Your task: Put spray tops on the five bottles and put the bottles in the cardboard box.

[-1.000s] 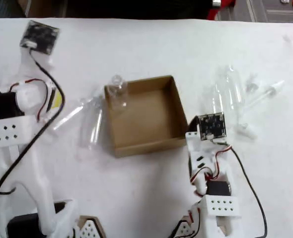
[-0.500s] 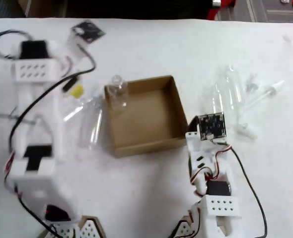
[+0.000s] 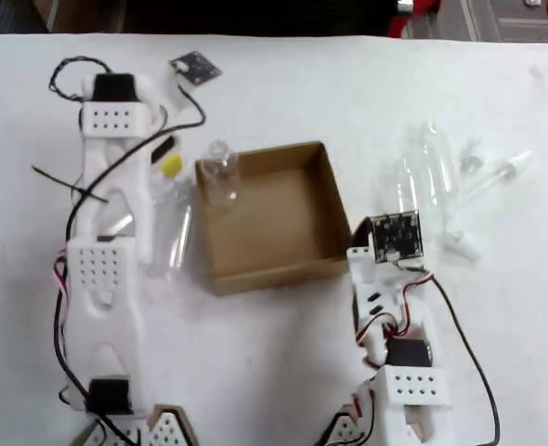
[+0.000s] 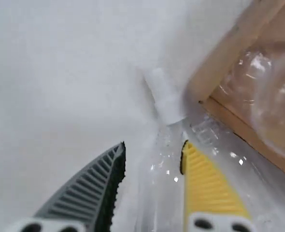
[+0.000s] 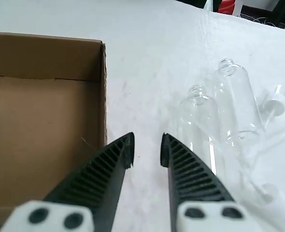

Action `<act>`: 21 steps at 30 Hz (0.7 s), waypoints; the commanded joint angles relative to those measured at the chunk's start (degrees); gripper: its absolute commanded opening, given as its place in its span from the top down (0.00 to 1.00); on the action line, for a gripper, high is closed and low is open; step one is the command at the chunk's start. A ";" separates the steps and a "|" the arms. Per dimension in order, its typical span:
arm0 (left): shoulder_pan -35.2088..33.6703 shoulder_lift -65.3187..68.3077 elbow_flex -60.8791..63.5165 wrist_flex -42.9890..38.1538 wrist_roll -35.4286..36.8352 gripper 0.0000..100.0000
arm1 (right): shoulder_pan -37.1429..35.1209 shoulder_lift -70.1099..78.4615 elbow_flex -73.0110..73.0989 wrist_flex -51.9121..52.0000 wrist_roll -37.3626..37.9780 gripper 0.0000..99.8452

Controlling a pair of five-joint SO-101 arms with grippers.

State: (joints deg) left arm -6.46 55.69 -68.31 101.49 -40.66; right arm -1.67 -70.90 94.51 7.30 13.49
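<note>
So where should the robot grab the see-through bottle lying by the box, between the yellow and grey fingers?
Grip the bottle across its wide round middle, coming straight down from above. It lies flat beside the cardboard box, so both long sides can be reached, and the neck end is thinner. The left gripper is open there, a finger each side.

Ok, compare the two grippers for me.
The left gripper has one grey and one yellow finger; the right gripper has two black ones. The left straddles a lying bottle; the right holds nothing. Both are open, beside the box.
</note>
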 commanded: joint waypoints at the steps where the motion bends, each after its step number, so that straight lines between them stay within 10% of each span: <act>1: 1.36 1.36 -5.01 0.35 -0.97 0.82 | 0.48 0.04 -0.70 -1.19 0.18 0.92; 21: 0.57 9.36 -4.84 0.79 -1.05 0.82 | 0.48 0.13 -0.70 -1.19 0.35 0.92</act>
State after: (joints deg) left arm -6.02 65.89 -70.51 101.49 -41.36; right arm -1.67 -70.90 94.51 7.30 13.49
